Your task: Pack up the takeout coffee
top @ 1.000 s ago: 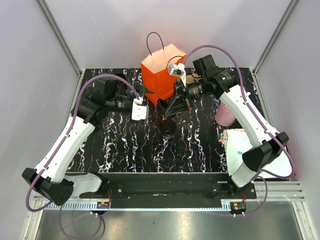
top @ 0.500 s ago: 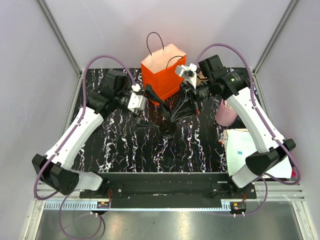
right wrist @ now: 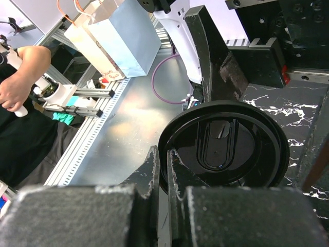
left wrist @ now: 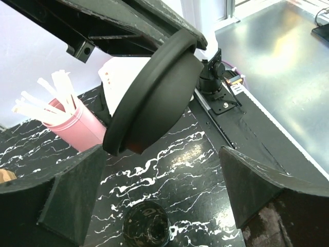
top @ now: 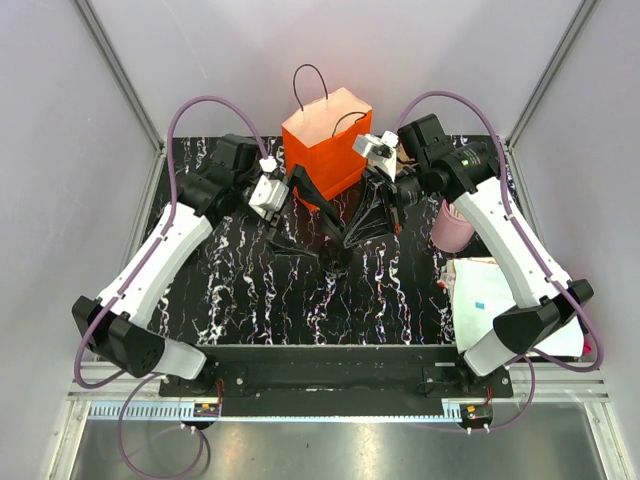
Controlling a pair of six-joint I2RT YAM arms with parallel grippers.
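Closest to you, just below the middle of the top view, the black cup (top: 337, 262) stands upright on the table (top: 250, 290) with nothing holding it. Its top looks open, so I think the coffee has no cover on yet. Just above it, your right gripper (right wrist: 163, 167) has its jaws pressed tight on the rim of the round black lid (right wrist: 221, 146), which hangs tilted in the air and does not touch the cup. Your left gripper (left wrist: 162, 175) is beside the lid with its jaws spread wide and holds nothing. The pink cup (top: 449, 228) with white sticks waits at the right. At the top middle, far from you, the orange bag (top: 322, 145) stands open. You have not packed anything yet: the lid must go on, then the cup must go in the bag.
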